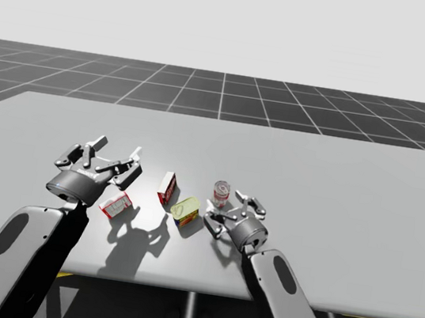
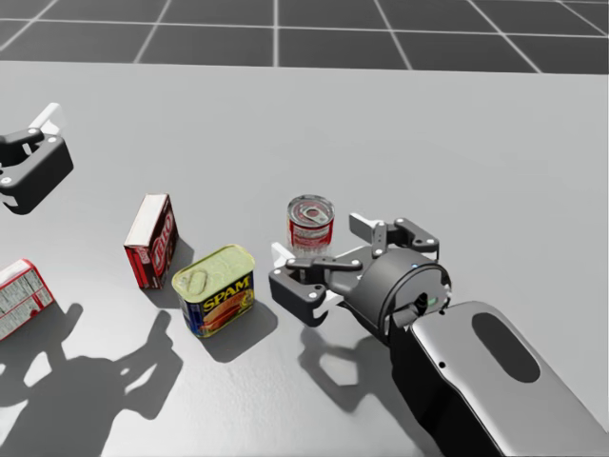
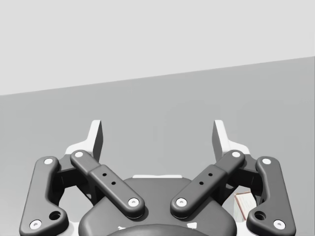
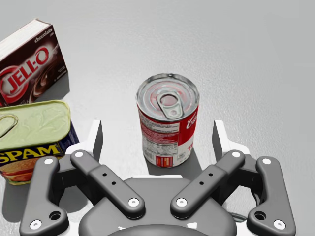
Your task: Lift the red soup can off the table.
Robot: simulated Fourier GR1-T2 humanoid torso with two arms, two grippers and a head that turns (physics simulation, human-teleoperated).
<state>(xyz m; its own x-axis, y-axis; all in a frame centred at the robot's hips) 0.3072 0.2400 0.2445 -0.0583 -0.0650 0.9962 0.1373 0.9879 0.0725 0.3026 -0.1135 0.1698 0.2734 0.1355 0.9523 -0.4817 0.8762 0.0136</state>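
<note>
The red soup can stands upright on the smooth pale grey table. It is a short cylinder with a red and white paper label and a ribbed, shiny metal lid with a pull ring. It sits at twelve o'clock from my right gripper, its base between the two white-tipped fingers, with a gap of bare table on either side, so the pincer is spread apart and touches nothing. From the can in the high view, a rounded rectangular tin with a dull yellow lid and a blue and yellow side lies near, at about eight o'clock. A dark red cardboard box stands on a narrow side at nine o'clock. A red and white box lies flat farther out toward eight o'clock. My right arm comes in low, its glossy grey forearm shell with a black oval inlay angled toward eleven o'clock, the black linkage wrist close over the table. My left gripper hangs well apart from the can at nine o'clock, above the table, its fingers wide apart on nothing and its shadow falling beside the red and white box.
</note>
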